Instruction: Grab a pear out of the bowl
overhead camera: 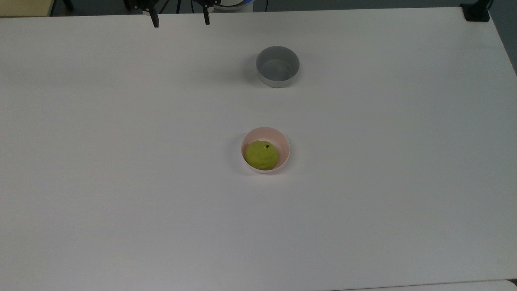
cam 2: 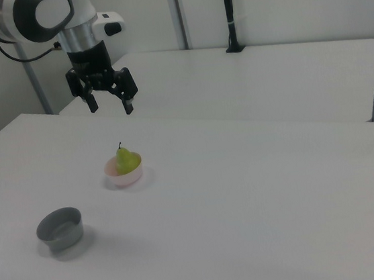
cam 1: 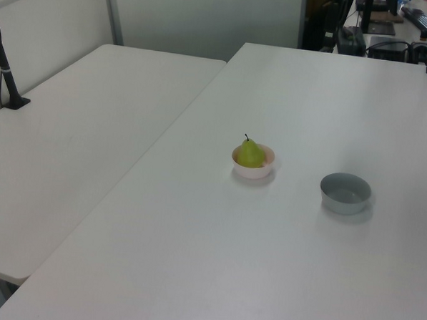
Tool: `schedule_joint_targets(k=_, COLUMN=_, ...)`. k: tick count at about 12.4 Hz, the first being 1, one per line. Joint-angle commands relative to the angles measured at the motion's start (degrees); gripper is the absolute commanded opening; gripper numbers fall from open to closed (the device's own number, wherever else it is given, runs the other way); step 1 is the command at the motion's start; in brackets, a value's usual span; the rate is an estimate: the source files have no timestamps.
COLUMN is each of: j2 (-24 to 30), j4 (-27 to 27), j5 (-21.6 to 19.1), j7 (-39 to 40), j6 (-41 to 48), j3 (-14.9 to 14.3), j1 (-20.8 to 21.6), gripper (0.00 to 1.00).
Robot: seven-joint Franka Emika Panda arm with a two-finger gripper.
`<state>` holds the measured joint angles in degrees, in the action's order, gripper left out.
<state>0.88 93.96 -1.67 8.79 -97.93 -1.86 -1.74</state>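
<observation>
The pear (overhead camera: 261, 155) is seated upright in the pink bowl (overhead camera: 284, 147), near the middle of the white table (overhead camera: 121, 161). Its dark stem is seen from the side in the left view (cam 1: 250, 154) and right view (cam 2: 126, 160), whereas in the top view it is reduced to a dot. A grey bowl (overhead camera: 278, 66) is set well apart from the pink bowl. The gripper (cam 2: 109, 105) is held high above the table, apart from the pink bowl, with its fingers (cam 2: 128, 107) spread wide and nothing held or touched.
</observation>
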Motion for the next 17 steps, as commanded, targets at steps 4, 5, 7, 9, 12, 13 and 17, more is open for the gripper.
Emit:
schedule_joint_targets(k=4, j2=1.0, j4=1.8, j5=0.4, j7=0.5, j6=-1.3, j3=0.1, j1=0.6, gripper=1.0)
schedule_joint_targets(k=5, j2=1.0, j4=1.6, j5=0.4, j7=0.5, j6=-1.3, j3=0.1, j1=0.6, gripper=1.0)
schedule_joint_targets(k=7, j2=1.0, j4=1.6, j5=0.4, j7=0.5, j6=-1.1, j3=0.1, j1=0.6, gripper=1.0)
schedule_joint_targets(k=9, j2=1.0, j4=1.6, j5=0.4, j7=0.5, j6=-1.1, j3=0.0, j1=0.6, gripper=1.0)
schedule_joint_targets(k=12, j2=0.7, j4=1.6, j5=0.4, j7=1.6, j6=-1.0, j3=0.1, j1=0.6, gripper=1.0)
schedule_joint_targets(k=13, j2=0.4, j4=1.5, j5=0.4, j7=4.0, j6=-1.3, j3=0.1, j1=0.5, gripper=1.0)
schedule_joint_targets(k=17, j2=-0.8, j4=1.1, j5=0.6, j7=14.6, j6=-1.7, j3=0.4, j1=0.7, gripper=1.0)
